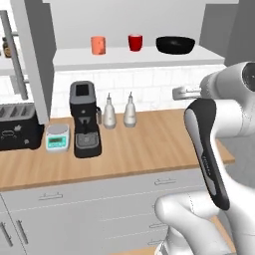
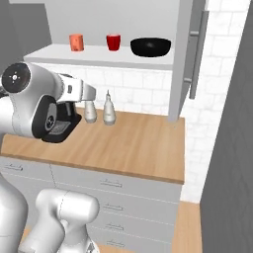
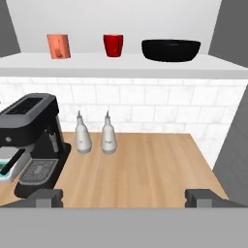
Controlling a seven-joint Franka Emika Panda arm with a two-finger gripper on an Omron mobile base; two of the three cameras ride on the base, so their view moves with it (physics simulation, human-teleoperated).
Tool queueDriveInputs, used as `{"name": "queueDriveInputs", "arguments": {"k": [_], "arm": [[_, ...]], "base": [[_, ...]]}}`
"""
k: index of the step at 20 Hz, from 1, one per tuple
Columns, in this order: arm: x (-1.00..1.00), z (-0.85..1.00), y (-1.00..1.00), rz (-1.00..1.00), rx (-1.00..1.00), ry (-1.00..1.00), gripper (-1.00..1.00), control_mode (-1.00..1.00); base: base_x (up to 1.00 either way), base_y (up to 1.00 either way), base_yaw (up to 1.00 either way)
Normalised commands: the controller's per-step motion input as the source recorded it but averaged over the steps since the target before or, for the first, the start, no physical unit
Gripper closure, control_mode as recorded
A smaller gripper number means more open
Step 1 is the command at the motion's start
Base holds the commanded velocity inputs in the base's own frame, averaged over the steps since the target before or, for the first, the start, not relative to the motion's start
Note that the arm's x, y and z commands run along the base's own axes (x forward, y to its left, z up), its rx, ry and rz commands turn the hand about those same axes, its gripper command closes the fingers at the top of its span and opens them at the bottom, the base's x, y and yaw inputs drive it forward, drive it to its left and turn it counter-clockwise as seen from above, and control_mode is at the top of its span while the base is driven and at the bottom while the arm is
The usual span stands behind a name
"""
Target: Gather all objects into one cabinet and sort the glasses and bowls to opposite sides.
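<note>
The gripper (image 3: 124,197) is largely hidden: in the hand view only its two dark fingertips (image 3: 46,197) rise at the bottom, set far apart and holding nothing; in the base views the white arm (image 1: 234,107) covers it, so its jaws cannot be made out there. The toaster (image 1: 19,127) is cut off at the left edge of the left base view, and the scale (image 1: 57,137) is half hidden behind the coffee machine (image 3: 36,140) in the hand view.

The shelf (image 3: 121,65) of the open cabinet (image 2: 180,59) lies above and well beyond the gripper, with the counter (image 3: 140,164) between. On the shelf, left to right and apart from one another: orange cup (image 3: 58,46), red cup (image 3: 113,45), black bowl (image 3: 170,50). All three stand upright.

Count: two cups, one bowl, two white bottles (image 3: 83,136) side by side on the counter, one coffee machine, one scale, one toaster. Two cabinet doors stand open, the left one (image 1: 35,55) with a bar handle (image 1: 14,57).
</note>
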Motion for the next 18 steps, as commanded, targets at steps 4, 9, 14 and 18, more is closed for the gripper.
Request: {"name": "queueDriveInputs", "arguments": {"k": [4,9,14,18], "arm": [[0.0,0.0,0.0,0.0,0.0,0.0,-1.0,1.0],[0.0,0.0,0.0,0.0,0.0,0.0,-1.0,1.0],[0.0,0.0,0.0,0.0,0.0,0.0,-1.0,1.0],[0.0,0.0,0.0,0.0,0.0,0.0,-1.0,1.0]], "base": [[-0.41,0.08,0.33],[-0.64,0.25,0.23],[-0.51,0.33,0.27],[-0.28,0.52,0.47]]}}
